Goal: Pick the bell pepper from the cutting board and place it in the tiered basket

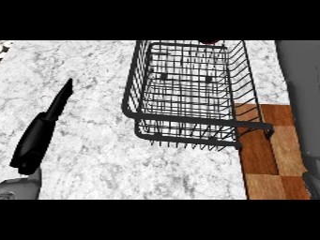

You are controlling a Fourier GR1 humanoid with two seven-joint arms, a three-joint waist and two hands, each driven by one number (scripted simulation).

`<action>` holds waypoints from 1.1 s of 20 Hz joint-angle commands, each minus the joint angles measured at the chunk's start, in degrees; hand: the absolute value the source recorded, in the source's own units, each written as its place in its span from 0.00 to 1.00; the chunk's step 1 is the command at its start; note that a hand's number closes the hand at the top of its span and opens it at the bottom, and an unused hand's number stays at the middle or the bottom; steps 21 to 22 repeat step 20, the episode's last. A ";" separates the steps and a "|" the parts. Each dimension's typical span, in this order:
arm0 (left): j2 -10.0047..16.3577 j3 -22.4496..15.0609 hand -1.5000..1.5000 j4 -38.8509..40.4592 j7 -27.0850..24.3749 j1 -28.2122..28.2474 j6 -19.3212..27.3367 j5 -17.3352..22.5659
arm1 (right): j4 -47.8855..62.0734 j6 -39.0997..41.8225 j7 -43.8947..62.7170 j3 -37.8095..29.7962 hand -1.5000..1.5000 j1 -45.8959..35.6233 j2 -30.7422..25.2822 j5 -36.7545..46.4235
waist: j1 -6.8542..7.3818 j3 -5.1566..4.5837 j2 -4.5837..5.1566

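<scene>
So the tiered basket takes up the middle-right of the view. It's black wire, and you can see the marble counter through the mesh. Nothing red is lying inside the part of it I can see. Its near right corner hangs over the cutting board, a wooden checkered one at the lower right, and the bit of board that shows has nothing on it.

The bell pepper is tricky. There's a tiny red sliver right at the top edge, just at the basket's far rim, and I think that's it, but it's mostly cut off, so I can't say whether it's over the basket or behind it.

The left hand is way over on the left above the counter, well apart from the basket. Its fingers are straight and point up the frame, relaxed, with nothing in them. Its grey forearm comes in at the bottom left corner.

On the right side, a big grey right forearm runs up along the edge past the board. The right hand itself doesn't show, so I can't tell whether it's clenched, released or grasping anything.
</scene>
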 commanded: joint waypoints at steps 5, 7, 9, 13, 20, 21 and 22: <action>-0.69 -1.12 0.50 -2.54 2.62 -0.72 -0.30 -0.49 | 12.14 -11.58 -9.71 -0.22 0.00 -0.07 9.71 0.05 | 0.50 0.06 0.18; -1.96 -1.92 0.50 -1.49 1.56 0.84 0.55 -0.92 | 13.06 -13.14 -10.31 -0.61 0.00 1.01 10.98 -1.89 | 0.45 0.06 0.20; -0.49 -1.11 0.50 -2.92 1.49 1.61 -1.12 0.32 | 12.73 -17.69 -12.21 -2.32 0.00 0.29 11.99 -4.29 | 1.20 0.10 0.21; 0.51 0.31 0.50 -1.56 0.35 0.81 -1.15 0.57 | 12.65 -26.72 -15.49 -4.54 0.00 -0.74 10.31 -4.78 | 0.52 0.07 0.15; -1.49 -0.56 0.50 -0.12 3.03 -0.84 0.47 -0.77 | 15.25 -31.37 -13.59 -14.09 0.00 -2.08 -3.88 -5.31 | -1.20 0.08 0.00; -1.49 -0.56 0.50 -0.12 3.03 -0.84 0.47 -0.77 | 15.25 -31.37 -13.59 -14.09 0.00 -2.08 -3.88 -5.31 | -1.20 0.08 0.00; -1.49 -0.56 0.50 -0.12 3.03 -0.84 0.47 -0.77 | 15.25 -31.37 -13.59 -14.09 0.00 -2.08 -3.88 -5.31 | -1.20 0.08 0.00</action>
